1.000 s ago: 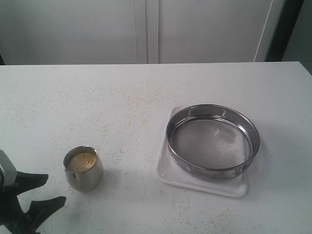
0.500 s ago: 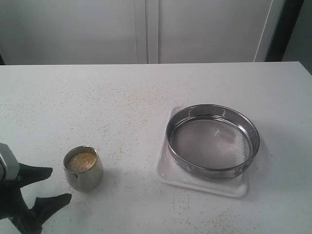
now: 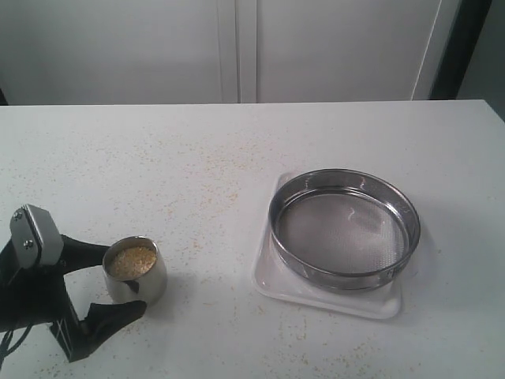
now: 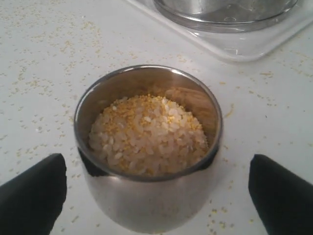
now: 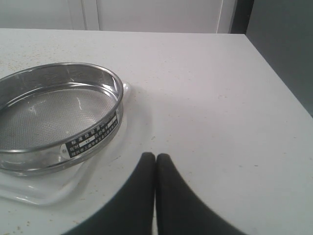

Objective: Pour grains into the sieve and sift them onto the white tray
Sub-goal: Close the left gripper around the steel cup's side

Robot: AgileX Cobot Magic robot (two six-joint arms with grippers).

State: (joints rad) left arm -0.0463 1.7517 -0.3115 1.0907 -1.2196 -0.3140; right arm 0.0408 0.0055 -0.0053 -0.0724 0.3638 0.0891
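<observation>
A small steel cup (image 3: 136, 286) filled with yellow and whitish grains (image 3: 132, 260) stands at the front left of the table. My left gripper (image 3: 125, 279) is open and straddles the cup, one black finger on each side. In the left wrist view the grains (image 4: 146, 132) fill the cup (image 4: 146, 205), and both fingers (image 4: 32, 196) stand clear of its wall. The round steel sieve (image 3: 344, 278) sits on the white tray (image 3: 268, 283) to the right. My right gripper (image 5: 155, 159) is shut and empty, just beside the sieve (image 5: 93, 137) and tray (image 5: 39, 193).
Loose grains are scattered over the white tabletop (image 3: 197, 174), most thickly around the cup and in front of the tray. White cabinet doors (image 3: 237, 47) stand behind the table's far edge. The table's right edge (image 5: 274, 78) lies well to the right of my right gripper.
My left gripper has moved forward from the front left corner to the cup and spread wider, so its fingers now flank the cup. Cup, sieve and tray have not moved.
</observation>
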